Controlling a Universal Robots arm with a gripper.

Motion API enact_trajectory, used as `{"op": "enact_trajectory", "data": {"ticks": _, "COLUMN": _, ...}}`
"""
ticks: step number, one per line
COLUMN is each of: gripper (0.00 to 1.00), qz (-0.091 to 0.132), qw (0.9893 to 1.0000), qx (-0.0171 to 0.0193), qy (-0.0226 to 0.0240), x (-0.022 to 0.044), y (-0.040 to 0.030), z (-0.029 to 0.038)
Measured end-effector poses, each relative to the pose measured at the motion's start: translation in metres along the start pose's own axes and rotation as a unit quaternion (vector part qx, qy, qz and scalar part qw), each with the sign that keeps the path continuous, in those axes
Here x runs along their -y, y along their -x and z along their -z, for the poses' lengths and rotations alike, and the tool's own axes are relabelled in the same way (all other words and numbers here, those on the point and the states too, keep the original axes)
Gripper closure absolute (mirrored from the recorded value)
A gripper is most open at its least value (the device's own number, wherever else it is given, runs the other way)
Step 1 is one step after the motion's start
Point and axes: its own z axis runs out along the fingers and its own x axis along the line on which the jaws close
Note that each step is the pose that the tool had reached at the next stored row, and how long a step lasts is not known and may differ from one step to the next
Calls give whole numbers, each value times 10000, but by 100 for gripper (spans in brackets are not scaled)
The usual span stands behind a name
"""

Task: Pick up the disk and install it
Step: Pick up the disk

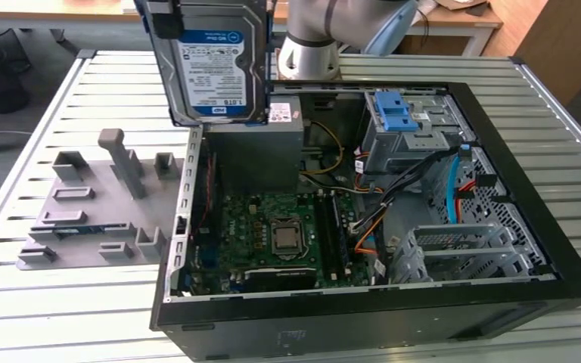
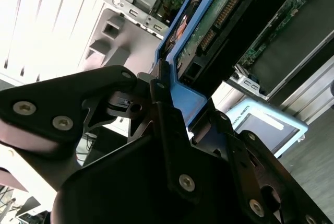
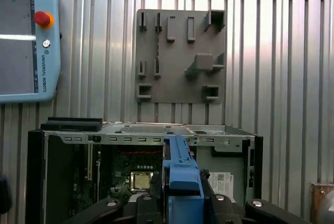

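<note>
Silver metal and a white-and-blue label face the exterior view, where the disk [image 1: 220, 64] hangs in the air over the far corner of the open black computer case [image 1: 371, 318], toward the exterior view's left; its long axis runs close to upright, leaning slightly; the grey power supply [image 1: 255, 155] sits just below its lower edge; the robot arm [image 1: 316, 38] stands behind it. To the exterior view's right, well apart from the disk, is the grey drive cage [image 1: 411, 147] with a blue latch [image 1: 402, 113]; orange and blue cables [image 1: 462, 181] trail past the cage, and the green motherboard [image 1: 270, 227] lies on the case floor; a grey holder plate [image 1: 88, 204] rests on the slatted table [image 1: 69, 318] beside the case.

In the second wrist view the gripper [image 2: 180, 96] is clamped tight on the disk's blue bracket [image 2: 190, 110], one black finger on each side; the disk's green circuit side and connector row stretch away from the fingers toward the case; a pale blue control tablet [image 2: 266, 125] lies beyond.

In the first wrist view the disk is seen edge-on, a narrow blue strip between the fingers, pointing straight away from the gripper at the case; the tablet's red button [image 3: 43, 19] shows near the holder plate.
</note>
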Motion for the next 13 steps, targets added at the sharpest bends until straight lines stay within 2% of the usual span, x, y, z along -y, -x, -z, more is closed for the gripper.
{"op": "enact_trajectory", "data": {"ticks": 13, "gripper": 64, "qz": 0, "qw": 10000, "qx": 0, "qy": 0, "x": 380, "y": -4, "z": -5}}
